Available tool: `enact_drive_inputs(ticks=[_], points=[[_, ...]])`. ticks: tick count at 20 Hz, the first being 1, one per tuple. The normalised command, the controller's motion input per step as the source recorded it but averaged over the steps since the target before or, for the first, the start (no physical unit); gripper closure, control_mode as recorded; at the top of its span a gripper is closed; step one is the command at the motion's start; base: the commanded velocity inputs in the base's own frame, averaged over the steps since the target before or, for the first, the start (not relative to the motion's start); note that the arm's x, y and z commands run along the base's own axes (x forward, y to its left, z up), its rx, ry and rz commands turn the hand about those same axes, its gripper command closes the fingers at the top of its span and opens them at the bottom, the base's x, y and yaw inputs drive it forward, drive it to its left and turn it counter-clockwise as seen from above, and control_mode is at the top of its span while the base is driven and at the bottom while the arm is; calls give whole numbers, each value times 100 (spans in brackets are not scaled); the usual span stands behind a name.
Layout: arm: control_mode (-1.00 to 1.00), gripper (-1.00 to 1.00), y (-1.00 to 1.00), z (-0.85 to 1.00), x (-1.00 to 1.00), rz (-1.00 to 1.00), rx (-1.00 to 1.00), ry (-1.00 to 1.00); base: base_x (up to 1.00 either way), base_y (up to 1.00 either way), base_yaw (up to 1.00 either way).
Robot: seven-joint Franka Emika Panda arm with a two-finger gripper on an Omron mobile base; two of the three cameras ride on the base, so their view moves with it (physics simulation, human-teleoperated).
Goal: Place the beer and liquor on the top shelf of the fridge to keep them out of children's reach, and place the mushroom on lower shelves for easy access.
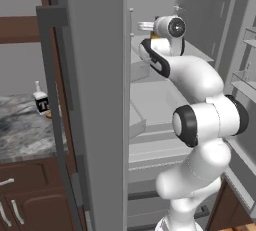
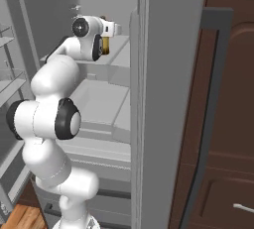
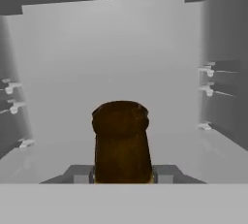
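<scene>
Inside fridge [image 1: 95, 100], tool [image 3: 122, 179] flanks brown beer [image 3: 121, 143] above top shelf [image 2: 116, 49]; clenched or released, cannot tell.

One readable mark: a single white capital "T" on the black label of the clear squarish bottle with white neck and cap [image 1: 41, 101], standing on the grey marbled stone counter [image 1: 22, 135] in the left base view. Any further lettering on that label is too small to read. The amber-brown glass bottle [image 3: 121, 143] in the hand view shows no legible text from this side.
</scene>
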Motion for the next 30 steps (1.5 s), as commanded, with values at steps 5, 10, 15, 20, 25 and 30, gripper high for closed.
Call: enact_drive_inputs(ticks=[5,10,15,20,25,30], points=[[-100,-100,0,-3,0,3,0,0,0,0,0],[-100,-100,0,0,-6,3,0,0,0,0,0],[-100,-100,0,0,-56,2,-4,4,0,0,0],[-100,-100,0,0,-92,1,-4,12,0,0,0],[-100,-100,0,0,-100,1,0,12,0,0,0],[-100,-100,0,0,-100,3,4,12,0,0,0]])
